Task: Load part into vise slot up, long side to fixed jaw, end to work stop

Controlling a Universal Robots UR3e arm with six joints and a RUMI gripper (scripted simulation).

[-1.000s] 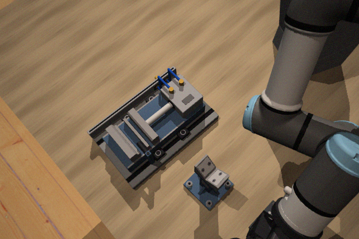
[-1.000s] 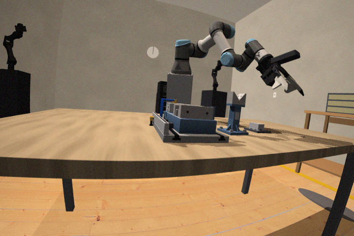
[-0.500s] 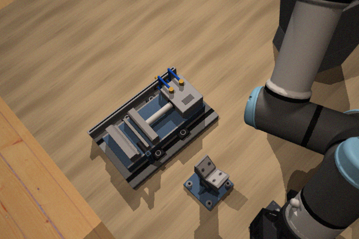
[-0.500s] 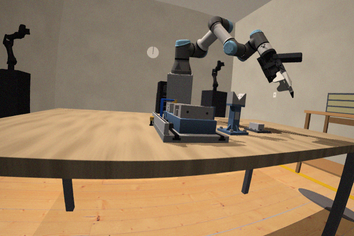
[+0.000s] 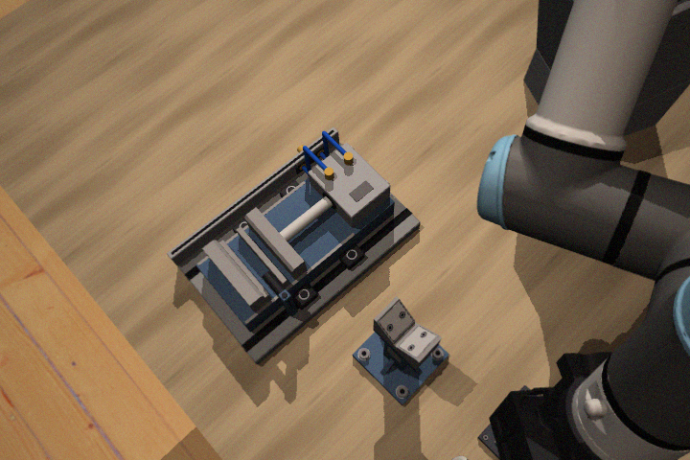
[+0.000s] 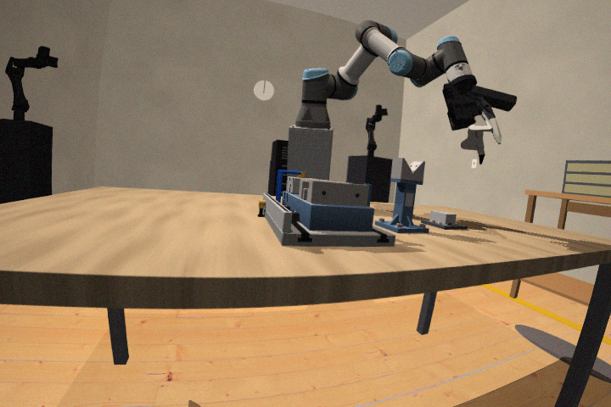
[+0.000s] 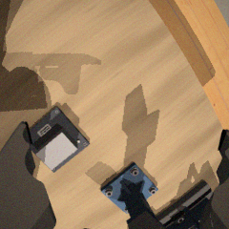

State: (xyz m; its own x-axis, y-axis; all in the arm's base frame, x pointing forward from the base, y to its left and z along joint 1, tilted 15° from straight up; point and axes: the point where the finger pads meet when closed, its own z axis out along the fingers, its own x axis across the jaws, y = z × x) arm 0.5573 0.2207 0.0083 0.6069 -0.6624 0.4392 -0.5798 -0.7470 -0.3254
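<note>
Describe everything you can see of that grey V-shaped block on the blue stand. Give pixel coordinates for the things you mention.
The V-block (image 5: 417,342) (image 6: 401,173) looks like grey metal: two sloping faces form an upward-opening notch, each with two dark screws. It sits atop a blue post (image 6: 403,203), rising from a square blue base plate (image 5: 379,368) (image 6: 385,224) (image 7: 115,185) on the table, beside the vise (image 5: 364,178) (image 6: 339,218). Nothing lies in the notch; only the post touches the block.
</note>
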